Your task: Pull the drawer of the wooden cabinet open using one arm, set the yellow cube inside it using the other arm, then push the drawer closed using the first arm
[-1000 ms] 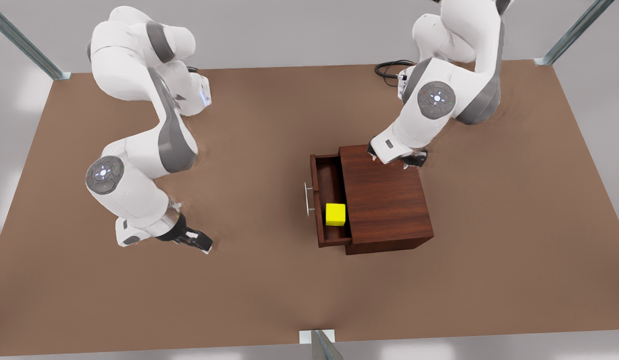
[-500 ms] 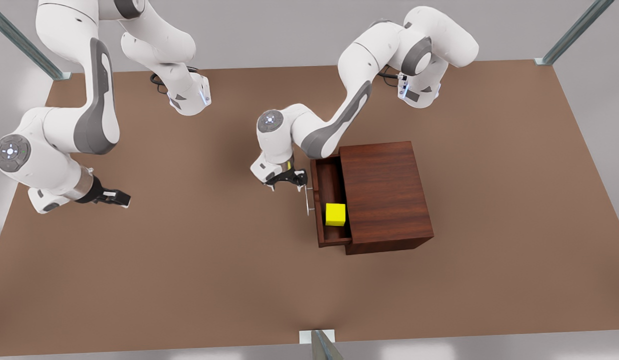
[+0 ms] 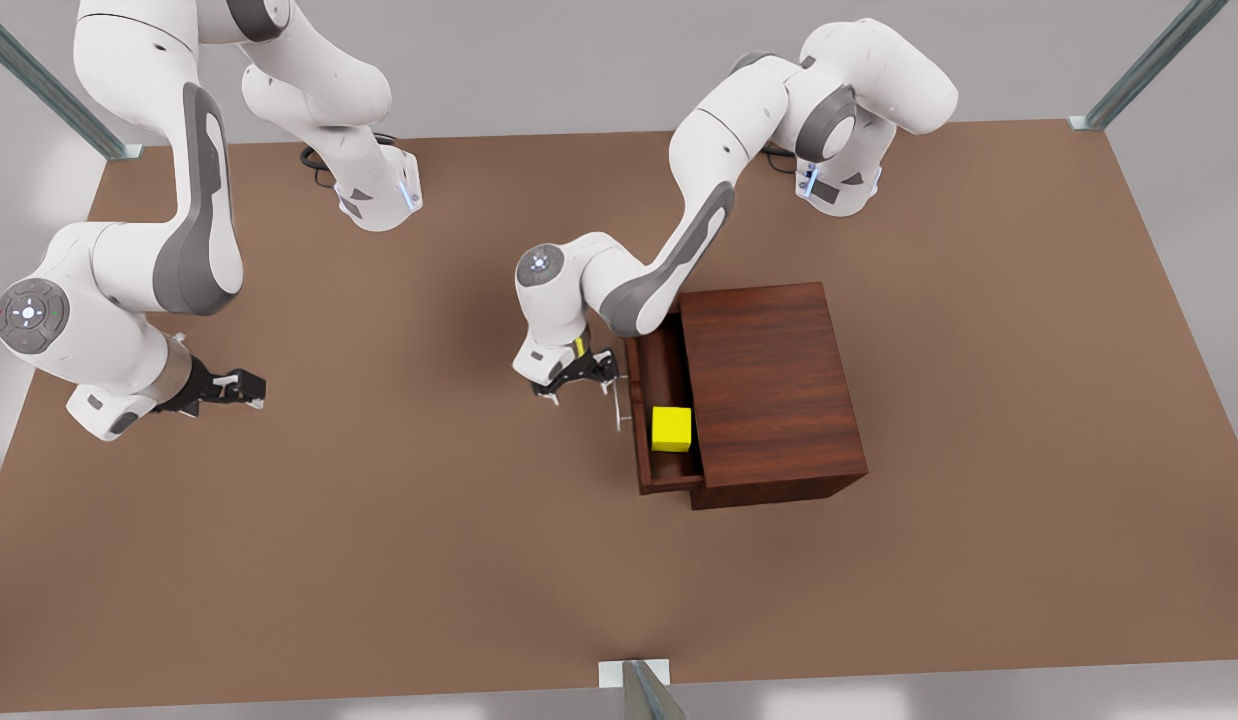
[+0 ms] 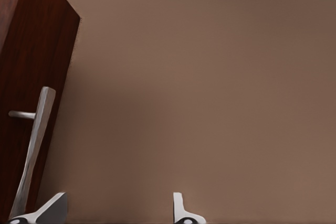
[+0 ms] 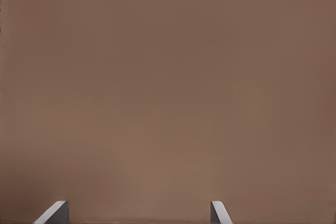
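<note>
The drawer is pulled partway out of the wooden cabinet, sticking out toward the front view's left, and the yellow cube is sitting inside it, right up against the cabinet's front edge. The cabinet itself stands on the brown worktop.

The left gripper is parked just beside the drawer's silver handle, near the handle's far end. From the left wrist view the handle runs right next to one fingertip, but its jaws are spread apart and aren't clamped on anything; whether that fingertip actually touches the bar is hard to call.

The right gripper is way off on the front view's left side, well apart from the cabinet, hanging over bare worktop. Its fingers are wide apart too, nothing between them. That arm is just waiting.
</note>
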